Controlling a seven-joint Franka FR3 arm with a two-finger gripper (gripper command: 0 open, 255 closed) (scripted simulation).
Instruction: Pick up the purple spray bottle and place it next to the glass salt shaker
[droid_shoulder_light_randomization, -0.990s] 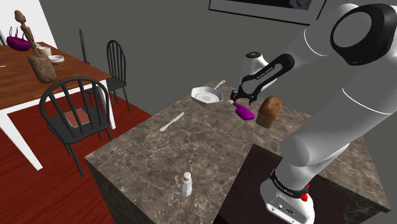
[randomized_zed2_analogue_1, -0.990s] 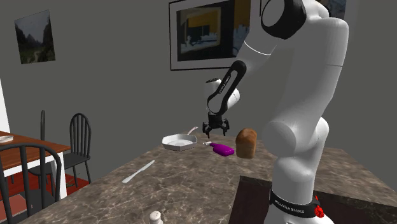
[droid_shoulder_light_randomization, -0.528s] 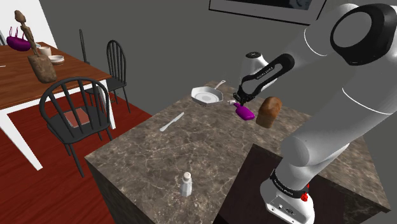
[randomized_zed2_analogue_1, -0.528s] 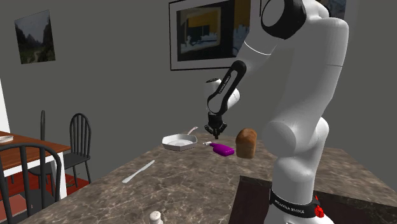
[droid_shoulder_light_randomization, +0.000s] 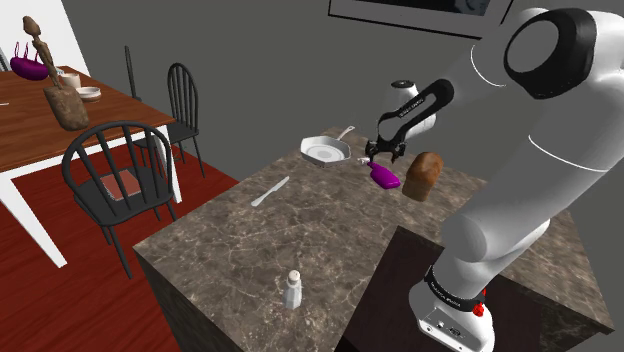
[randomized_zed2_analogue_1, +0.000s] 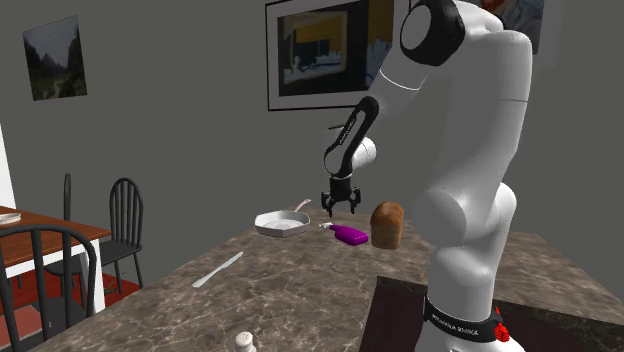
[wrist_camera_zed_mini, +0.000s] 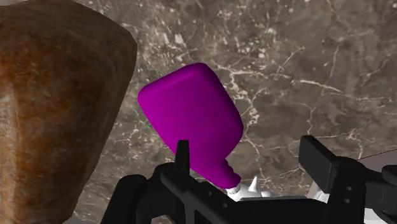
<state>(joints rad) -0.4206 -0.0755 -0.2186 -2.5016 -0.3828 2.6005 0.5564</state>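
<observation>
White arm (droid_shoulder_light_randomization: 530, 150) reaches forward, its gripper (randomized_zed2_analogue_1: 340, 209) pointing down with jaws apart

Pincer (randomized_zed2_analogue_1: 340, 209): fingers spread apart now, against drawn nearly together 0.5 s ago; this matches the spread seen 1.0 s ago. It sits slightly higher above the bottle (droid_shoulder_light_randomization: 384, 177) than at 0.5 s ago. Arm's big dark elbow joint (droid_shoulder_light_randomization: 548, 42) has shifted toward the shoulder view's left, and the forearm runs steeper down to the wrist.

Purple spray bottle (droid_shoulder_light_randomization: 384, 177) lies on its side, well apart from upright salt shaker (droid_shoulder_light_randomization: 292, 290).
</observation>
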